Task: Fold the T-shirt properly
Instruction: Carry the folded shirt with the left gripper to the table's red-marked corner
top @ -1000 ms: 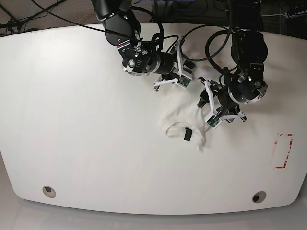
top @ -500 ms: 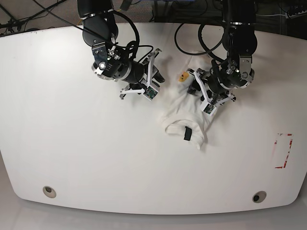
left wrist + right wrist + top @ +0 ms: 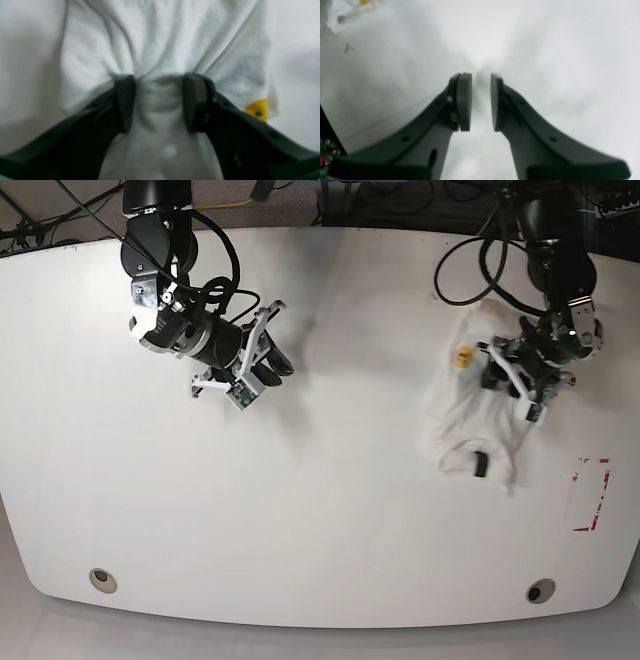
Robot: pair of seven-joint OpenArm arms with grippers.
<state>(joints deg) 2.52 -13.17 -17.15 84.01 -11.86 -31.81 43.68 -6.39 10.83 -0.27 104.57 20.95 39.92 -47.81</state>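
The white T-shirt (image 3: pixel 462 418) lies bunched at the right of the table, its black neck label (image 3: pixel 479 465) toward the front and a small yellow patch (image 3: pixel 463 358) at its far edge. My left gripper (image 3: pixel 508 378) is shut on a gathered fold of the T-shirt (image 3: pixel 160 50) at its right side; in the left wrist view the gripper (image 3: pixel 158 102) pinches creased cloth, with the yellow patch (image 3: pixel 257 112) just to the right. My right gripper (image 3: pixel 280 366) hovers over bare table far to the left, and in its own view this gripper (image 3: pixel 481 102) stands narrowly open and empty.
A red-marked rectangle (image 3: pixel 590 495) sits near the table's right edge. Two round holes (image 3: pixel 100 580) (image 3: pixel 540 591) lie along the front edge. Cables (image 3: pixel 470 260) trail over the back of the white table (image 3: pixel 330 510). Crumpled white cloth (image 3: pixel 342 12) shows in the right wrist view's top left corner.
My left arm has pulled the T-shirt to the right across the table. My right arm has swung away to the left, with nothing in its gripper.
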